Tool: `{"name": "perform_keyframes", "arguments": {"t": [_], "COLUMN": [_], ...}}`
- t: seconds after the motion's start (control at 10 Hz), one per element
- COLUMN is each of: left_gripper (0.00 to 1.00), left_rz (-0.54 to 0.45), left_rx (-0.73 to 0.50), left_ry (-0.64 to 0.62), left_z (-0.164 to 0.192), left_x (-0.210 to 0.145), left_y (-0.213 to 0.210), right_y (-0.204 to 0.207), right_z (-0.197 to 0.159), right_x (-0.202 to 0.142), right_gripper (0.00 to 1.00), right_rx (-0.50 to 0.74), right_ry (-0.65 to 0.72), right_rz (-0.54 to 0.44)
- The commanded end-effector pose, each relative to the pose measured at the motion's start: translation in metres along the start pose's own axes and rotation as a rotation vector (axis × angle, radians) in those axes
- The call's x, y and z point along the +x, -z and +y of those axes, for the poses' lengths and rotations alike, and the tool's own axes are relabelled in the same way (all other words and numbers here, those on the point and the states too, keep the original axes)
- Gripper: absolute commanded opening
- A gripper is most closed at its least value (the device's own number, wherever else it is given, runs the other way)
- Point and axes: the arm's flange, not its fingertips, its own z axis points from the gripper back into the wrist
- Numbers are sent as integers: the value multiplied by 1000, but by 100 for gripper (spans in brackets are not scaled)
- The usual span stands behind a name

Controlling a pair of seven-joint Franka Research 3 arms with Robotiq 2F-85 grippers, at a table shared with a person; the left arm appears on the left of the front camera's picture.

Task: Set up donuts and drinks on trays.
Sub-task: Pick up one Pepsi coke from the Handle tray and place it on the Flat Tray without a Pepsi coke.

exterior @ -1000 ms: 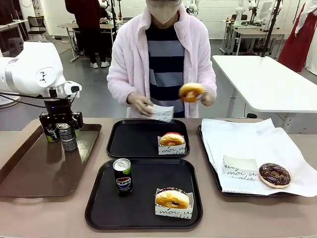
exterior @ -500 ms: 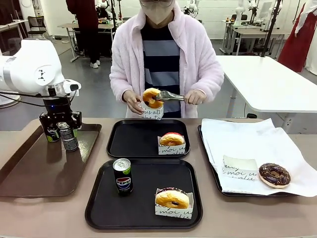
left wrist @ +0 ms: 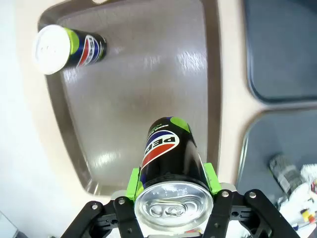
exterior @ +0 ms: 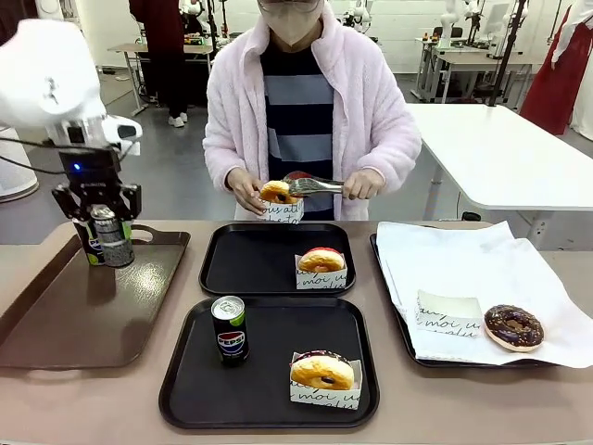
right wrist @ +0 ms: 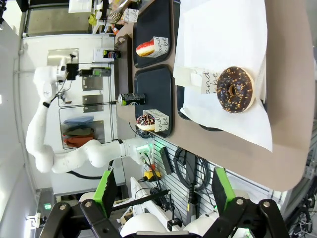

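Left gripper (exterior: 107,222), upper left of frame, clamped on an upright can (exterior: 111,239) over the brown tray (exterior: 56,324); far black tray (exterior: 246,264), holding a donut (exterior: 321,260) but no drink, lies rightward, slightly lower, nearest this arm.

Far black tray (exterior: 243,267): left half bare, red-iced donut (exterior: 321,259) on right. Person's tongs (exterior: 316,185) and glazed donut (exterior: 277,192) hang over its far edge. Near black tray (exterior: 274,375): Pepsi can (exterior: 230,330) far-left, yellow donut (exterior: 321,370) near-right, middle open. Brown tray (exterior: 79,320) bare except standing can (left wrist: 67,47) far-left.
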Motion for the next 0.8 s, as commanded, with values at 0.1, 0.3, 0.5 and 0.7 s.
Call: {"name": "perform_keyframes", "arguments": {"t": [0.1,0.3,0.5,0.7], "left_gripper": [1,1,1,1], "left_rz": [-34,-66,-32,-32], "left_rx": [-34,-63,-17,-17], "left_ry": [51,26,37,37], "left_z": [-1,7,-4,-4], "left_x": [-31,-26,-34,-34], "left_y": [-38,-36,-48,-48], "right_y": [0,0,0,0], "right_z": [0,0,0,0], "right_x": [1,1,1,1], "right_gripper": [100,100,100,100], "right_rx": [18,18,18,18], "right_ry": [-14,-14,-14,-14], "right_rz": [-7,-7,-7,-7]}}
